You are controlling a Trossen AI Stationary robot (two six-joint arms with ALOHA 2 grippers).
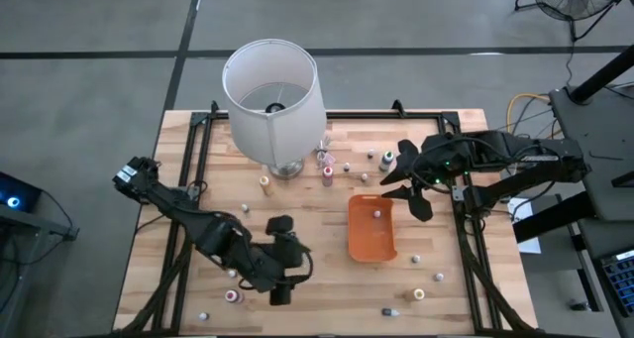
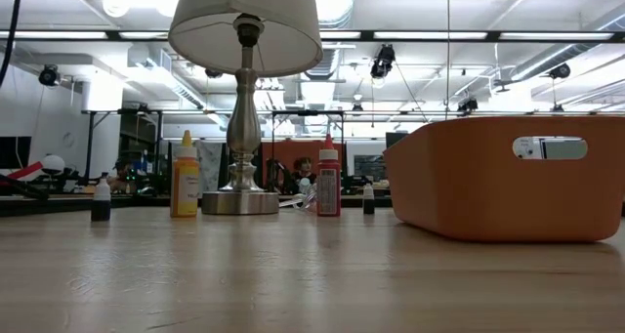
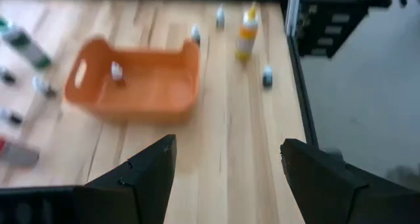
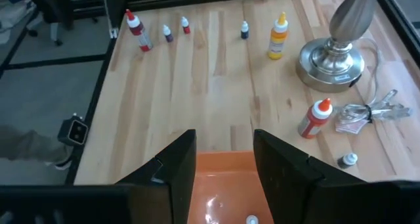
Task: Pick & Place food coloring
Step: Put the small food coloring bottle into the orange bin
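Note:
Several tiny food coloring bottles stand scattered on the wooden table, among them a yellow one and a red one by the lamp. One white-capped bottle stands inside the orange tray, also seen as the bottle and the bottle. My right gripper hangs open above the tray's far right end, nothing between its fingers. My left gripper hovers open over the table's near middle, left of the tray, and it too is empty.
A white-shaded lamp stands on its metal base at the far middle, its cord bundled beside it. Loose bottles lie near the front edge. Black frame rails run along the table's sides.

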